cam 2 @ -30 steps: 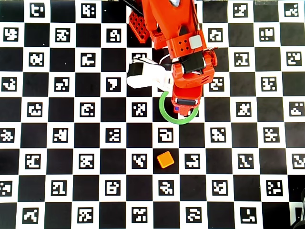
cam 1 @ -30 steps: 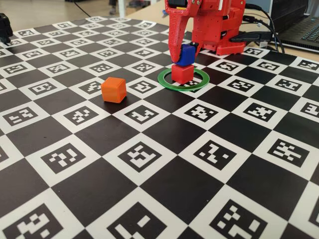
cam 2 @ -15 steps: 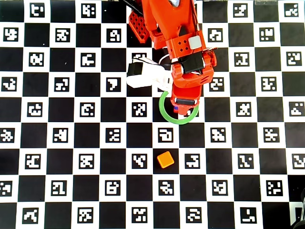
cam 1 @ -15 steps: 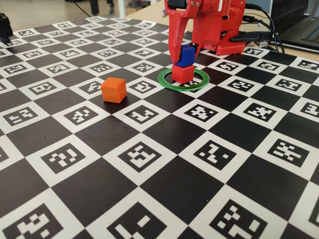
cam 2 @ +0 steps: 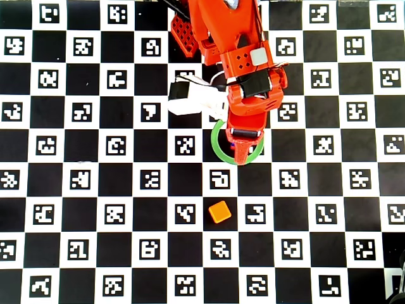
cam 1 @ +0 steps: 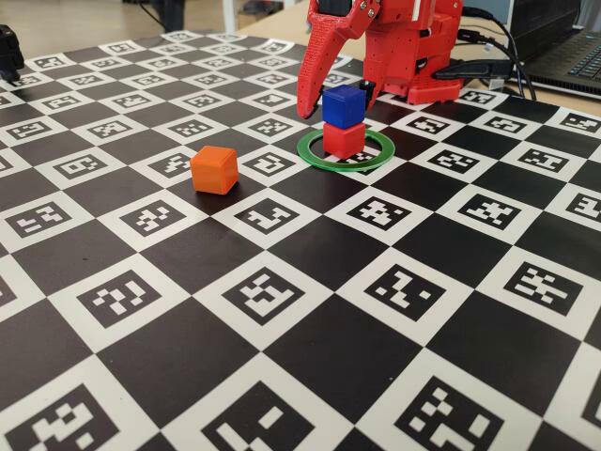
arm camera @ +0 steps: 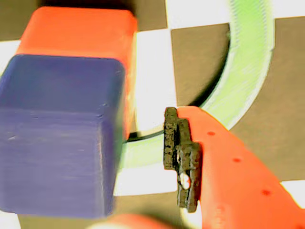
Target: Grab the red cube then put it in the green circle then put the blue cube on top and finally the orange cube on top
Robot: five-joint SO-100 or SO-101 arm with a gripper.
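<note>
In the fixed view the blue cube (cam 1: 343, 103) rests on the red cube (cam 1: 345, 139), which stands inside the green circle (cam 1: 315, 153). My gripper (cam 1: 335, 101) is open around the blue cube, and its left finger (cam 1: 308, 86) is swung clear of it. The wrist view shows the blue cube (arm camera: 57, 143) on the red cube (arm camera: 81, 33), a gap, then one finger's black pad (arm camera: 180, 157) over the green circle (arm camera: 248, 71). From overhead the gripper (cam 2: 243, 144) hides the stack. The orange cube (cam 1: 214, 170) (cam 2: 219, 211) sits alone on the board.
The checkerboard mat (cam 1: 282, 301) with printed markers covers the table. My red arm base (cam 1: 413, 56) stands behind the ring. A laptop (cam 1: 573, 56) and cables lie at the back right. A dark object (cam 1: 9, 52) sits at the far left edge.
The gripper was shut on the blue cube just above the red cube. Now its jaws have opened, the left finger has swung outward, and the blue cube stands free on the red cube.
</note>
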